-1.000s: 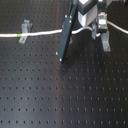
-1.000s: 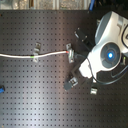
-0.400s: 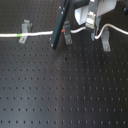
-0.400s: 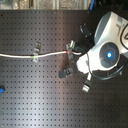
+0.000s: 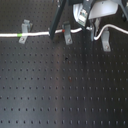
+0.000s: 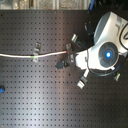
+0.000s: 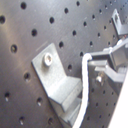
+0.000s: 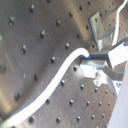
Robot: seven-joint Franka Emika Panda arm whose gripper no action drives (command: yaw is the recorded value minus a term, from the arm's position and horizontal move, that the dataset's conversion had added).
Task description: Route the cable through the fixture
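The white cable [image 5: 42, 34] runs in from the first exterior view's left, and its green mark lies at a V-topped clip [image 5: 23, 31]. It passes a darker grey clip [image 5: 66, 35] and runs on through my gripper [image 5: 81, 28], which is shut on it. The fixture [image 5: 105, 41], a light-grey slotted clip, stands apart to the first exterior view's right with no cable in it. In the second exterior view the cable [image 6: 50, 53] runs to the gripper [image 6: 69, 50], with the fixture [image 6: 82, 80] hidden under the arm. In both wrist views the pinched cable [image 7: 84, 80] [image 8: 55, 80] trails away.
A light-grey bracket clip [image 7: 55, 82] sits right beside the cable in the first wrist view; I cannot tell which clip it is. Another clip [image 6: 73, 38] stands near the gripper. A small blue object [image 6: 2, 89] lies at the black perforated board's [image 5: 60, 90] edge.
The gripper has turned in place. The clips have not moved.
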